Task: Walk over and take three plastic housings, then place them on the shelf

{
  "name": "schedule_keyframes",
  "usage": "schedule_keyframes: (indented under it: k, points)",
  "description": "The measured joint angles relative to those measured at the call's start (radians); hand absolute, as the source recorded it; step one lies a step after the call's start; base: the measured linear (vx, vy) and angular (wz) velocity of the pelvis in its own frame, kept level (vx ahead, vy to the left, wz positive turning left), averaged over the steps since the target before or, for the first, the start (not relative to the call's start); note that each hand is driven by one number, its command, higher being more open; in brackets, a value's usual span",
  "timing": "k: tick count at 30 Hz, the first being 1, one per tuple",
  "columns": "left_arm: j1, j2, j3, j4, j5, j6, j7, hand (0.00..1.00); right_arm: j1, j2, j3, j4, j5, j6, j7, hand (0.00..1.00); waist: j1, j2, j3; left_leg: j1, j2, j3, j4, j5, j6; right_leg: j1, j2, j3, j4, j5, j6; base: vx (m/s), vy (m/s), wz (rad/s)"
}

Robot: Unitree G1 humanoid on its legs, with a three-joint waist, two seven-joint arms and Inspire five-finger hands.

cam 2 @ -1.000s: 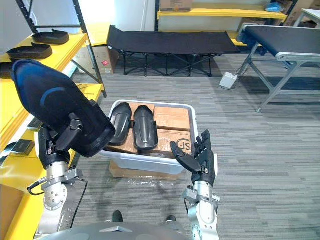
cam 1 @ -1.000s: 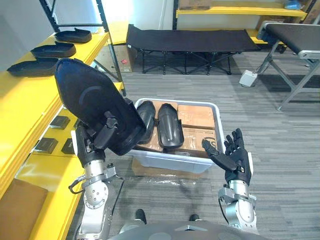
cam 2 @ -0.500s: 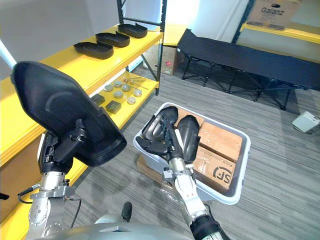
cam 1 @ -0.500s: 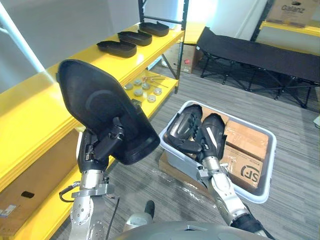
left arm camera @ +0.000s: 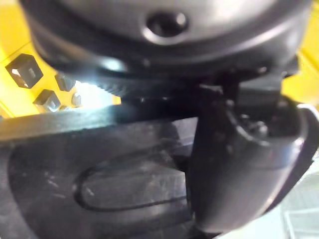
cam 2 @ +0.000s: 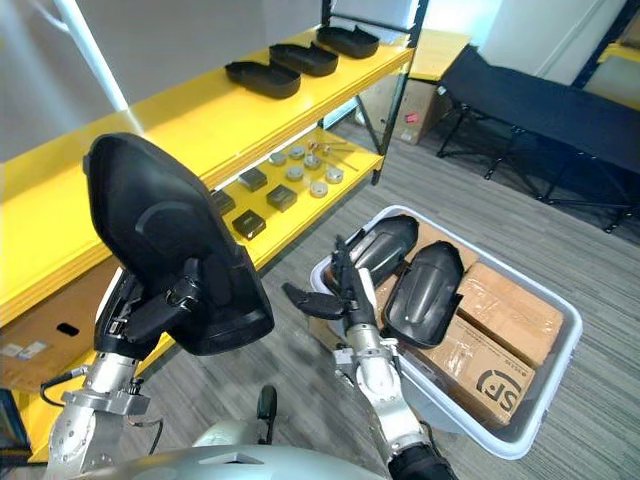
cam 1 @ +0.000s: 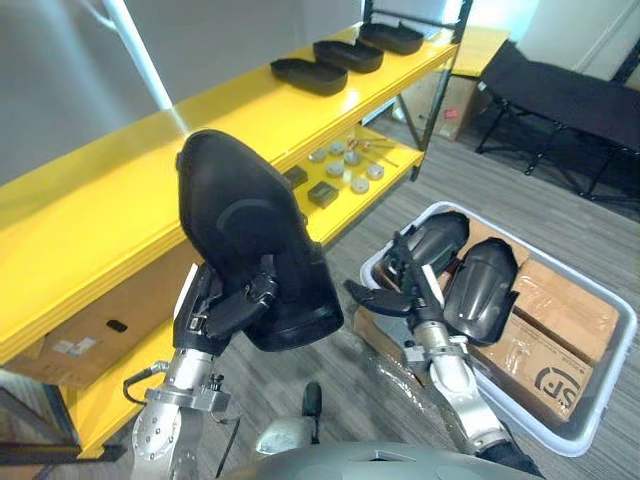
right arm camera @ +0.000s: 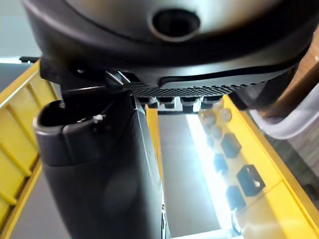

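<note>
Two levels made up the yellow shelf (cam 1: 110, 215), the biggest thing in sight, with a broad top board and a lower board beneath it. A pale bin (cam 2: 470, 420) sat on the floor near the shelf, out from its lower board. One large black housing (cam 1: 250, 240) was held up in the air just off the shelf's front edge, beside the top board and apart from it, its hollow side turned away from the shelf. The left hand (cam 1: 218, 308) gripped it from below, fingers and thumb curled round its lower rim.

Inside the bin, on the side nearer the shelf, lay two more black housings (cam 1: 438, 238) (cam 1: 482, 290) side by side, and cardboard boxes (cam 1: 545, 330) filled the side farther from the shelf. Three black housings (cam 1: 308, 75) (cam 1: 347, 55) (cam 1: 392, 38) stood in a row at the far end of the shelf's top board.

The right hand (cam 2: 343, 298) hung over the bin's shelf-side edge, fingers straight, thumb spread wide, holding nothing. Small dark blocks (cam 1: 322, 193) and pale round pieces (cam 1: 358, 184) lay scattered on the shelf's lower board.
</note>
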Motion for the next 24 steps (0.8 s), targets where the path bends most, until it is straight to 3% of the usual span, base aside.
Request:
schedule_keyframes:
  k: [1,3,7,10,14,16,17,19,21,24]
  points:
    - [-0.029,0.026,-0.016,0.001,0.0,0.001,-0.018,0.0,0.021,0.0,-0.031,-0.001,0.006,0.0,-0.012,1.0,-0.014,-0.004,0.003,0.001,-0.011,-0.02,0.0,0.001,0.001,-0.007,0.0,0.058,0.045,-0.003,-0.005,0.07,0.019,0.93]
    - [-0.062,0.044,-0.026,0.001,-0.004,0.003,-0.039,0.0,0.03,-0.003,-0.055,-0.002,0.006,0.0,-0.013,1.0,-0.013,-0.013,0.008,0.002,-0.012,-0.026,0.0,0.0,0.001,-0.013,-0.003,0.073,0.072,-0.013,-0.021,0.05,-0.006,0.4]
    - [-0.035,0.042,-0.038,0.001,-0.004,0.036,-0.017,0.0,0.023,-0.007,-0.032,-0.019,0.0,-0.016,0.019,1.0,-0.004,-0.019,0.017,-0.014,-0.009,-0.009,0.014,0.007,-0.009,-0.015,0.004,0.128,0.014,-0.023,-0.017,0.02,-0.045,-0.19]
    - [-0.011,-0.001,-0.046,0.012,-0.005,0.046,0.003,0.0,-0.003,-0.017,-0.019,-0.019,0.0,-0.015,0.052,1.0,-0.002,-0.012,0.076,-0.058,0.009,0.009,0.141,-0.037,-0.033,-0.017,0.021,0.182,0.003,-0.039,-0.029,-0.07,-0.043,-0.31]
    - [-0.001,-0.017,-0.103,0.058,-0.005,0.06,0.032,0.0,-0.001,-0.05,-0.016,-0.022,0.004,-0.016,0.058,1.0,-0.014,0.012,0.096,-0.067,0.042,0.016,0.119,-0.026,-0.049,-0.056,0.039,0.172,0.052,-0.071,-0.03,-0.17,-0.088,0.0]
    - [-0.029,-0.015,-0.164,0.113,-0.003,0.06,0.042,0.0,0.053,-0.057,-0.055,-0.068,0.004,-0.021,0.043,1.0,-0.06,0.032,0.109,-0.1,0.06,0.083,0.114,-0.085,-0.055,-0.067,0.043,0.1,0.075,-0.069,-0.031,-0.15,-0.109,0.86]
    - [-0.04,-0.012,-0.177,0.133,-0.003,0.059,0.039,0.0,0.067,-0.056,-0.067,-0.073,0.008,-0.022,0.037,1.0,-0.069,0.023,0.116,-0.111,0.062,0.114,0.122,-0.109,-0.06,-0.068,0.023,0.079,0.075,-0.068,-0.031,-0.12,-0.015,0.96]
    - [-0.056,-0.003,-0.208,0.181,0.003,0.059,0.034,0.0,0.098,-0.047,-0.097,-0.074,0.036,-0.025,0.023,1.0,-0.09,0.023,0.122,-0.116,0.074,0.199,0.205,-0.106,-0.025,-0.066,-0.021,0.041,0.077,-0.075,-0.042,-0.08,0.042,0.52]
    - [-0.052,0.007,-0.214,0.185,0.002,0.059,0.035,0.0,0.114,-0.052,-0.117,-0.074,0.04,-0.038,0.019,1.0,-0.09,0.039,0.112,-0.063,0.079,0.199,0.242,-0.125,-0.044,-0.068,-0.035,0.048,0.078,-0.072,-0.029,0.03,0.044,0.09]
    - [-0.066,0.012,-0.19,0.182,-0.005,0.058,0.04,0.0,0.092,-0.045,-0.106,-0.073,0.036,-0.046,0.022,1.0,-0.086,0.042,0.106,-0.04,0.051,0.209,0.168,-0.102,-0.024,-0.079,-0.06,0.065,0.063,-0.043,0.018,0.07,0.084,-0.06]
